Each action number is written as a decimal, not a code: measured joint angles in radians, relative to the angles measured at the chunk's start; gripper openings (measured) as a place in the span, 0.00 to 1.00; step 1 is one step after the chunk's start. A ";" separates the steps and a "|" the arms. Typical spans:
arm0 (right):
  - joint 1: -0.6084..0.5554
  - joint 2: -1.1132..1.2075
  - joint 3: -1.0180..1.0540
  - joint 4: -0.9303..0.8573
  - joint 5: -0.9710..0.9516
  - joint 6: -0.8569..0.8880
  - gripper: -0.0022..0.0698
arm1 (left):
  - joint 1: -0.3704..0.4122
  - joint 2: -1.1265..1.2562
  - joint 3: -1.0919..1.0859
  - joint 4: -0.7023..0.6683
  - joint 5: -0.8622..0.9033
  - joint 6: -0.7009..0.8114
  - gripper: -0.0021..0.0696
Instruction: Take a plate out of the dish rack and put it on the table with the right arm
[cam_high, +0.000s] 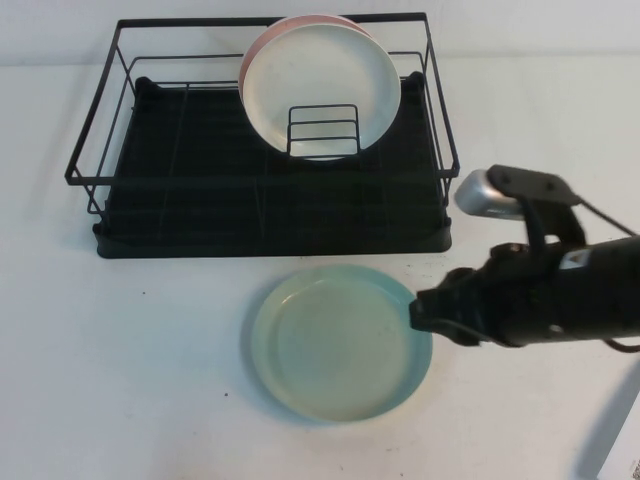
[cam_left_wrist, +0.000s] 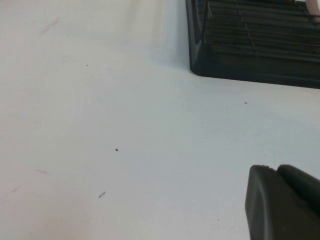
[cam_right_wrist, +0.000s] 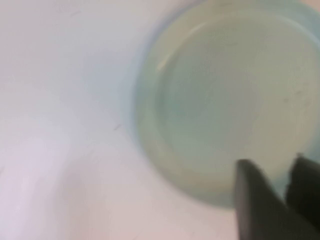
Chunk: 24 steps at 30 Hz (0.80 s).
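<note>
- Nearest us, the plate (cam_high: 340, 342) lies flat on the table (cam_high: 130, 370), just in front of the dish rack (cam_high: 265, 215).
- We judge it stiff, glossy, slippery and breakable — best pinched at the raised rim.
- The right gripper (cam_high: 418, 315) sits at its right rim, fingers parted around the edge.
- The left gripper (cam_left_wrist: 280, 205) is over bare table, away from the rack's corner; its fingers we cannot tell.
- We count one mint plate out, and in the rack one cream-white plate (cam_high: 320, 95) and one pink plate (cam_high: 262, 45).

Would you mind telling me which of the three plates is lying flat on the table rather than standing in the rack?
The mint-teal plate, flat on the table by the right gripper. The cream-white plate and the pink plate stand upright in the dish rack.
</note>
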 joint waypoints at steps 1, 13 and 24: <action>0.002 -0.039 0.000 -0.007 0.026 -0.006 0.19 | 0.000 0.000 0.000 0.000 0.000 0.000 0.02; 0.002 -0.416 0.077 -0.157 0.257 -0.021 0.01 | 0.000 0.000 0.000 0.000 0.000 0.000 0.02; 0.002 -0.529 0.131 -0.236 0.391 -0.023 0.00 | 0.000 0.000 0.000 0.000 0.000 0.000 0.02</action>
